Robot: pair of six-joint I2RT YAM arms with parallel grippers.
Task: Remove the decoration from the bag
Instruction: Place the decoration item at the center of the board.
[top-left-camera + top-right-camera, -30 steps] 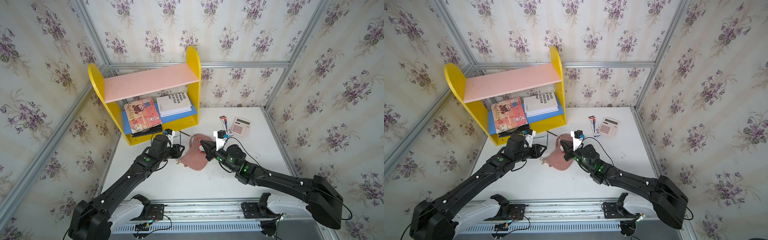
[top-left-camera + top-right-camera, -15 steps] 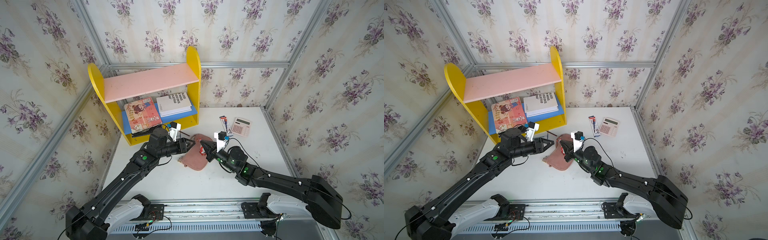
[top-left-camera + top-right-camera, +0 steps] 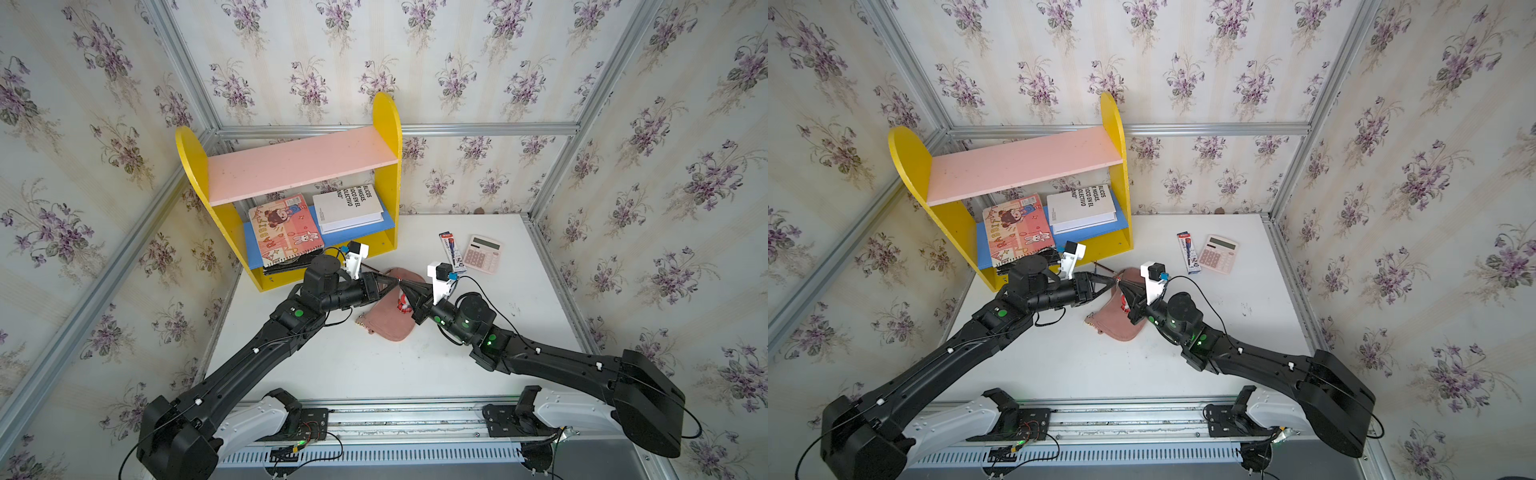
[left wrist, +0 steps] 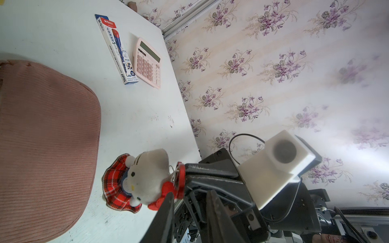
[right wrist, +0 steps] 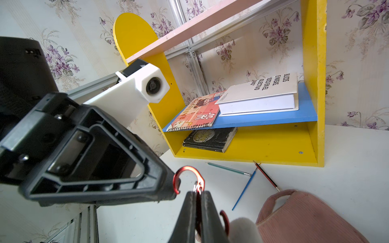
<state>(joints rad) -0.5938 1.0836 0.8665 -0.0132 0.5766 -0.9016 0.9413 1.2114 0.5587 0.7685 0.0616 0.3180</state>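
A yellow shelf [image 3: 384,137] stands on the white tabletop [image 3: 374,374], left of the bag [image 3: 388,322] and behind it. A cartoon notebook [image 3: 284,228] and a white book [image 3: 347,205] lie on its blue board. The left tool [image 3: 392,281] is over the bag's far end, tip to tip with the right tool. The left wrist view shows a gap between its fingers [image 4: 168,210]. Its tip touches the red clasp [image 5: 188,167], but I cannot tell whether it pinches it. The bag lies flat, with its strap [image 5: 277,194] apart from the clasp. The decoration [image 4: 145,178] sits just beside the bag's right edge, plaid skirt toward the bag, under the right tool [image 5: 197,194]. That tool is clenched on the small ring at the clasp's base. Right of the bag and farther back lie a pencil box [image 3: 451,249] and, just beside it, a pink calculator [image 3: 482,254].
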